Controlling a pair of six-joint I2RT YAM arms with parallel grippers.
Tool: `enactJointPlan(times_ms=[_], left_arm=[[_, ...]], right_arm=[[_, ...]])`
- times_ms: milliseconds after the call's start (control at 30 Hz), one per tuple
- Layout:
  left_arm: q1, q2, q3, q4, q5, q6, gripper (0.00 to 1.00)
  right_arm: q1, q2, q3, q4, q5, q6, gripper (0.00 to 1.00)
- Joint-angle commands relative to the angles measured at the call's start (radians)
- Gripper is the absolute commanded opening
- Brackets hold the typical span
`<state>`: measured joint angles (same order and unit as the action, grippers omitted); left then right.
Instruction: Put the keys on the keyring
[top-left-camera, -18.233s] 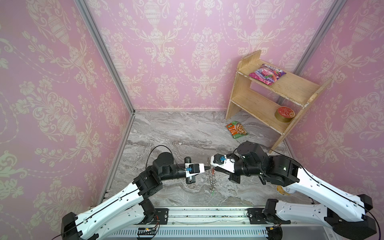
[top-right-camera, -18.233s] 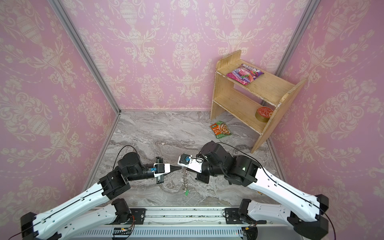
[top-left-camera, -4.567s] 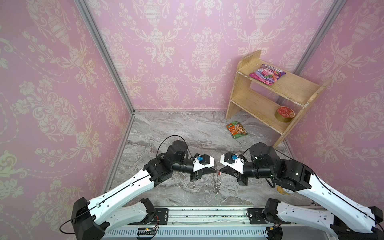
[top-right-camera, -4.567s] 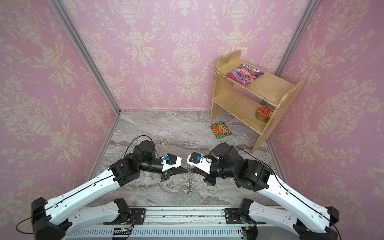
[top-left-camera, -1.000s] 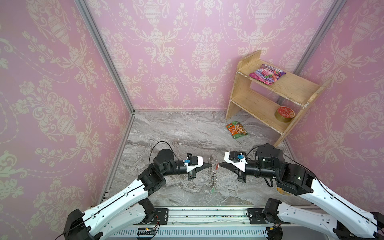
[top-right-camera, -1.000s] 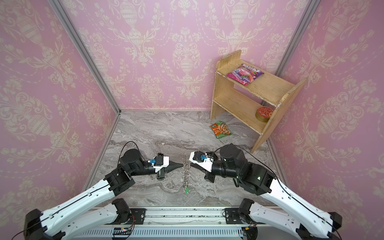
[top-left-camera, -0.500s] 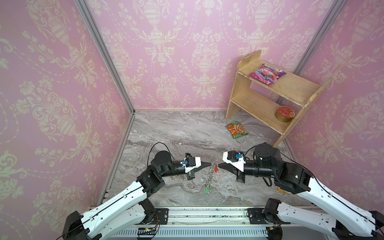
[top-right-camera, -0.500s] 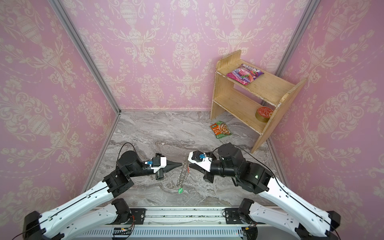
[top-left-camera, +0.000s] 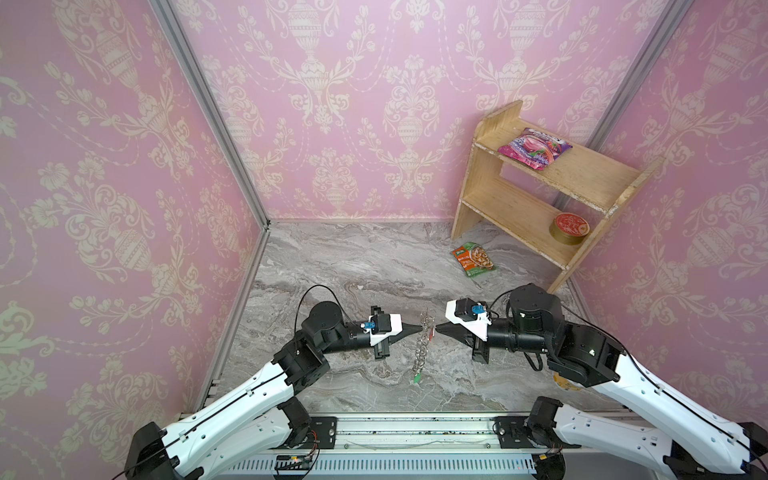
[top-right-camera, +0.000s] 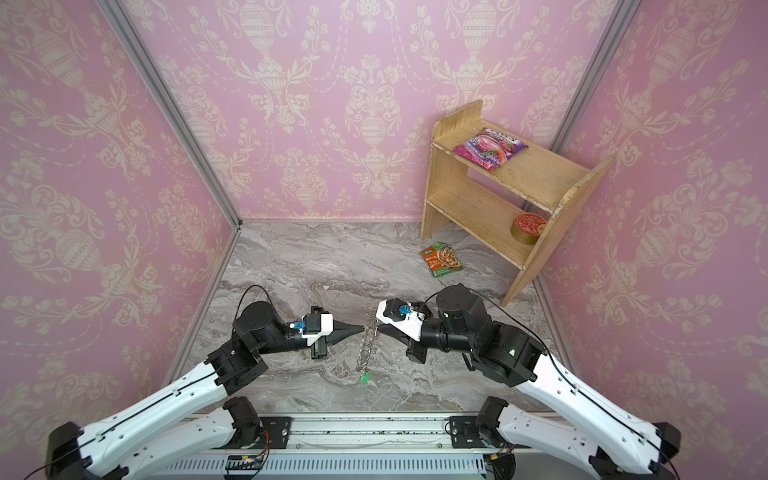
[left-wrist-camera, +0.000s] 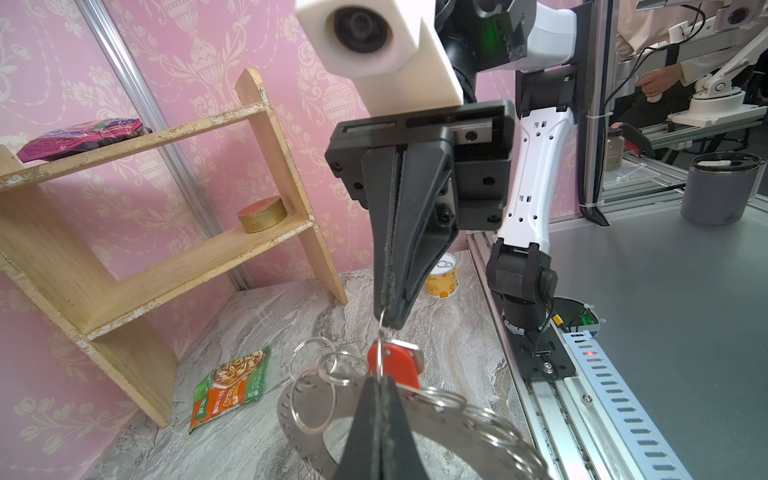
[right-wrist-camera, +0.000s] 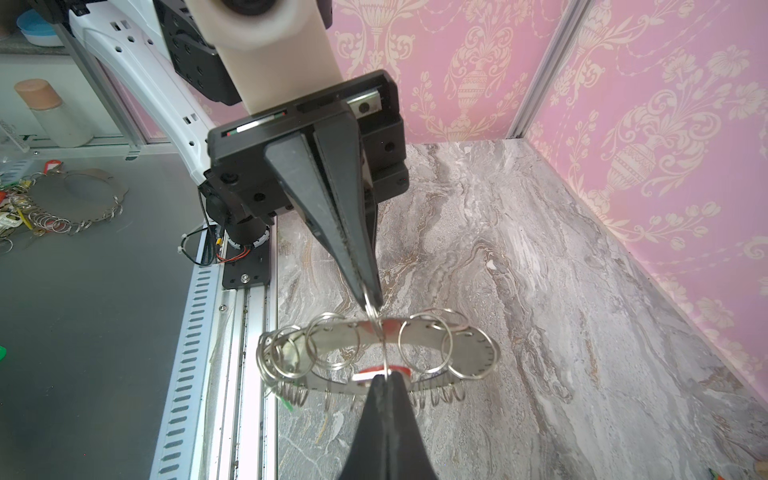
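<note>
Left gripper (top-left-camera: 419, 327) and right gripper (top-left-camera: 437, 328) point tip to tip, a small gap apart, clamped shut on one thin wire loop (right-wrist-camera: 379, 332); the large flat grey metal keyring (top-left-camera: 423, 351) hangs edge-on between them over the marble floor (top-left-camera: 353, 266), red-tagged silvery key (left-wrist-camera: 395, 365) at the pinch, green plastic tag (top-left-camera: 417, 378) dangling lowest

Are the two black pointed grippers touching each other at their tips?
Apart. The left wrist view shows a clear gap between the left gripper and the right gripper, bridged only by a thin wire loop that both pinch.
</note>
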<state>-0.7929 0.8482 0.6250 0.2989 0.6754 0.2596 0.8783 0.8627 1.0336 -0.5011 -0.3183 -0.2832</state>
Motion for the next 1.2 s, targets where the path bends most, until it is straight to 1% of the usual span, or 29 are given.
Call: enactJointPlan(times_ms=[0,233,467,867,1167], left_arm=[[0.004,0.001,0.0,0.051,0.03,-0.016,0.0],[0.001,0.003,0.002,0.045,0.029,-0.013,0.0],[0.001,-0.024,-0.008,0.042,-0.011,0.01,0.0],[0.001,-0.02,-0.005,0.046,-0.01,0.009,0.0],[0.001,-0.021,-0.007,0.045,-0.015,0.012,0.0]], right_arm=[[-0.005,0.005,0.003,0.029,-0.022,0.028,0.0],[-0.009,0.012,0.005,0.034,-0.049,0.029,0.0],[-0.009,-0.008,-0.013,0.009,-0.002,0.029,0.0],[-0.008,-0.013,-0.007,0.003,-0.001,0.025,0.0],[-0.008,-0.02,-0.007,0.006,-0.021,0.024,0.0]])
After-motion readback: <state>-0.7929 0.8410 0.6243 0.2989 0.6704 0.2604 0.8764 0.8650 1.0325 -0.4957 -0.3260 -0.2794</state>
